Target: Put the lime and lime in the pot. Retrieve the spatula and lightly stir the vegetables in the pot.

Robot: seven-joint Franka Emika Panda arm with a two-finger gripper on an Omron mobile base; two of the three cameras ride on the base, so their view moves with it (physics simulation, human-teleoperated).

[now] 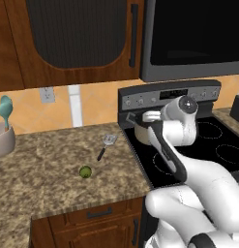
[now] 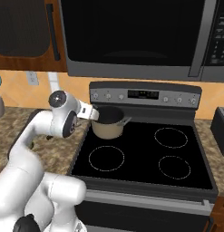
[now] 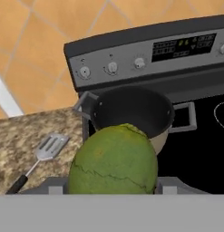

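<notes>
- The left base view looks forward and down from behind the arm, over counter (image 1: 53, 160) and stove (image 1: 208, 145).
- The right base view faces the stove (image 2: 145, 154) squarely.
- The hand view sits close above the pot (image 3: 131, 113).
- All three share the pot.

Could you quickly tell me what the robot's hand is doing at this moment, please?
Hand: closed on a lime, carried just short of the pot.

Orange tiled wall (image 1: 99, 104), granite counter (image 1: 48, 169), wooden cabinets (image 1: 67, 38)
</notes>
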